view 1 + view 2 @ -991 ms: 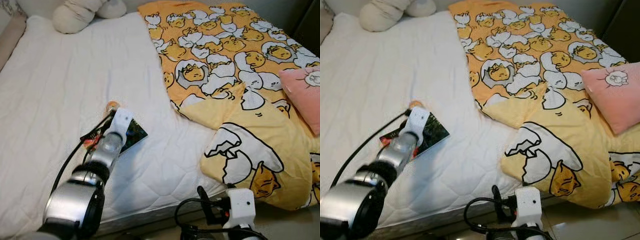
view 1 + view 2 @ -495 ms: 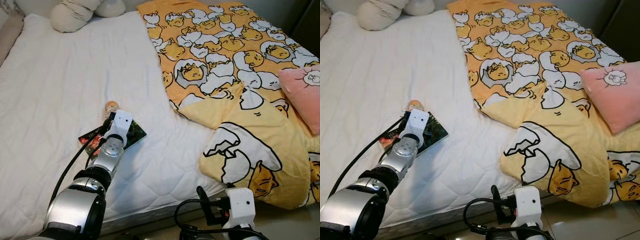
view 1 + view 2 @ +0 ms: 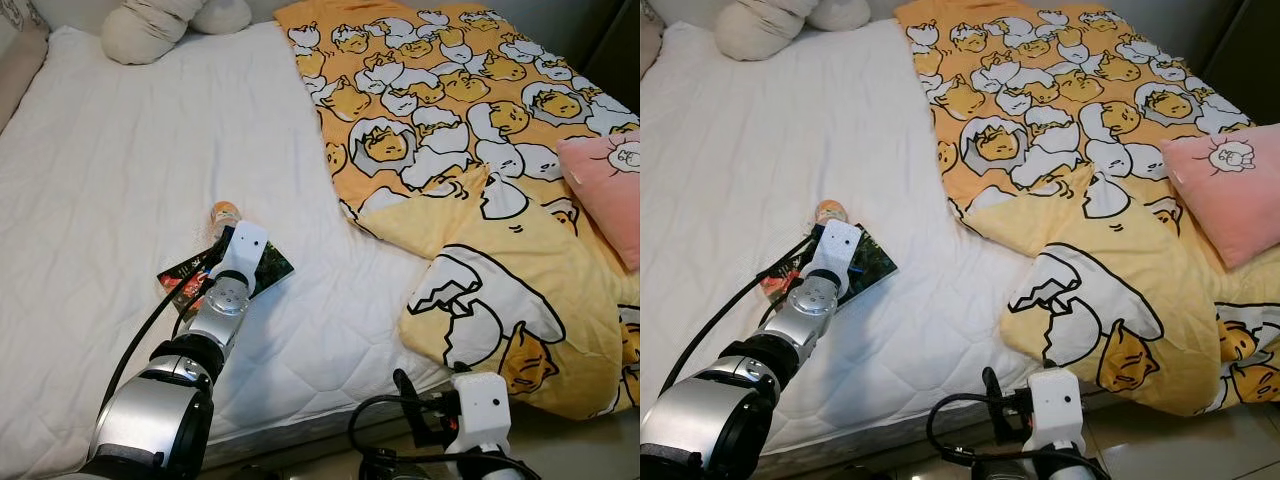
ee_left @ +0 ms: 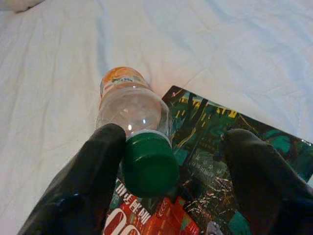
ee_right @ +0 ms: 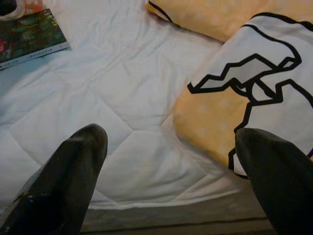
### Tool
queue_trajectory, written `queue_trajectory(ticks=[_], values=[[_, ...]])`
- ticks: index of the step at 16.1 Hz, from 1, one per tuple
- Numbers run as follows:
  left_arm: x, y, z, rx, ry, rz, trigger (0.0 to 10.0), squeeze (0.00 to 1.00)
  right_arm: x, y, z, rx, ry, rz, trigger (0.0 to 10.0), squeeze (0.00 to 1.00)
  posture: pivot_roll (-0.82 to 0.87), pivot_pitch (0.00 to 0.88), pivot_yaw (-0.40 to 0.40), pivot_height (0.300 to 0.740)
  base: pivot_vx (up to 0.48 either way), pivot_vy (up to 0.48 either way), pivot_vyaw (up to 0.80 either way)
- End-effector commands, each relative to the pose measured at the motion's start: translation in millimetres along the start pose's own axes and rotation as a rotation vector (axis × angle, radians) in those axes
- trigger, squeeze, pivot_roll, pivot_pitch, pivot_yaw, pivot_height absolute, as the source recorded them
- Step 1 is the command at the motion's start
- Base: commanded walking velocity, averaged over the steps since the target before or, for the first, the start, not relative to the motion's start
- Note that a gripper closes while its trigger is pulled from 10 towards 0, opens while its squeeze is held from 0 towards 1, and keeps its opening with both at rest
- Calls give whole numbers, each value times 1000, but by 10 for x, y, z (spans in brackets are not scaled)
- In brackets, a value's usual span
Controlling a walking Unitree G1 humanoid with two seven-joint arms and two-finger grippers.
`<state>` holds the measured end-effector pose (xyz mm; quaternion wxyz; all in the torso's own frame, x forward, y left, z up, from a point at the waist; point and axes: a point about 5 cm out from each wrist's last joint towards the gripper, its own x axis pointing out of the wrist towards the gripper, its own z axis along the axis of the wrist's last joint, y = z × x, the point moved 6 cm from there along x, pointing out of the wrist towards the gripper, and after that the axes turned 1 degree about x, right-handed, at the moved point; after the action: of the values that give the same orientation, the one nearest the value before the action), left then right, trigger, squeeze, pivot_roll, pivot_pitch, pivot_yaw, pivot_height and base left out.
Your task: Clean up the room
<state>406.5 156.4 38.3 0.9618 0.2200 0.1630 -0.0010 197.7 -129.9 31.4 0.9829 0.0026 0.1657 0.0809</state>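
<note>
While the left gripper point(image 4: 168, 166) has barely moved over the last second, its jaws now stand apart astride the green cap of the bottle point(image 4: 131, 105), which lies on a magazine point(image 4: 220, 161) near the bed's point(image 3: 100, 180) front edge. Judgement: grasp imminent, not closed. Right gripper point(image 5: 171, 166) hangs idle, jaws apart, off the front edge.

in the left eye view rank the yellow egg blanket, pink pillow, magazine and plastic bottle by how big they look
1. Yellow egg blanket, by far the largest.
2. Pink pillow, though cut off at the frame edge.
3. Magazine, partly hidden by the left arm.
4. Plastic bottle, mostly hidden behind the left gripper, so unsure.
</note>
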Motion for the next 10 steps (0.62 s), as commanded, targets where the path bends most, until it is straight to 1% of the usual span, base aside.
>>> queue_trajectory(ticks=[1, 4, 8, 10], values=[[-5, -8, -54, 13, 27, 4, 0, 0, -4, -22, 26, -6, 0, -8, 10000, 0, -158, 67, 19, 740, 0, 0, 0], [-6, -18, -65, 25, 35, 1, 0, 0, -10, -37, 21, -9, 0, -11, 10000, 0, -161, 65, 20, 740, 0, 0, 0], [-9, -8, -100, 45, 47, 3, 0, 0, 29, -58, 40, -13, -7, -15, 10000, 0, -162, 52, 21, 740, 0, 0, 0], [9, 35, -17, 29, 15, 9, 0, 0, 100, -83, 63, -21, -19, -18, 10000, 0, -154, 25, 27, 740, 0, 0, 0]])
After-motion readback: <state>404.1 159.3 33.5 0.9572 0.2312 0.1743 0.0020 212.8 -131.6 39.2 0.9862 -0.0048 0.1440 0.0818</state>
